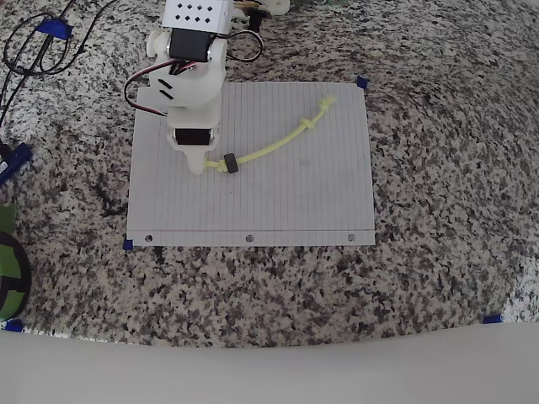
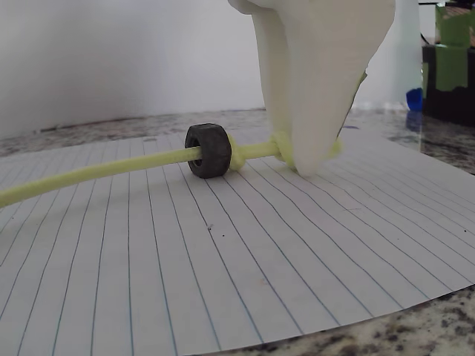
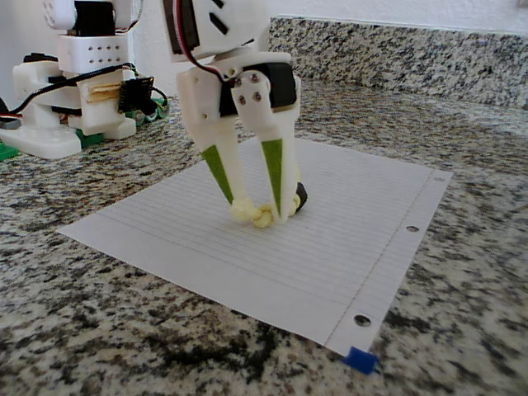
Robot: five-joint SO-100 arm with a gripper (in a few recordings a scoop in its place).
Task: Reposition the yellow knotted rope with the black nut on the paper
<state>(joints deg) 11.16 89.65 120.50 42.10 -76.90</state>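
The paper (image 1: 278,202) is a white lined sheet lying flat on the granite counter, also seen in the fixed view (image 3: 330,247). The yellow knotted rope (image 1: 274,147) curves across the paper from a knotted end at the upper right down to the left. The black nut (image 1: 230,163) is threaded on the rope just inside its left end knot and rests on the paper (image 2: 208,150). My white gripper (image 3: 262,213) points straight down with its tips on the sheet. It is open around the rope's left end knot (image 3: 261,217), right beside the nut (image 3: 299,198).
Blue tape tabs (image 3: 360,360) mark the paper's corners. The arm's base (image 3: 78,74) with its cables stands behind the sheet. More cables (image 1: 34,46) lie at the counter's upper left. Bare granite surrounds the sheet.
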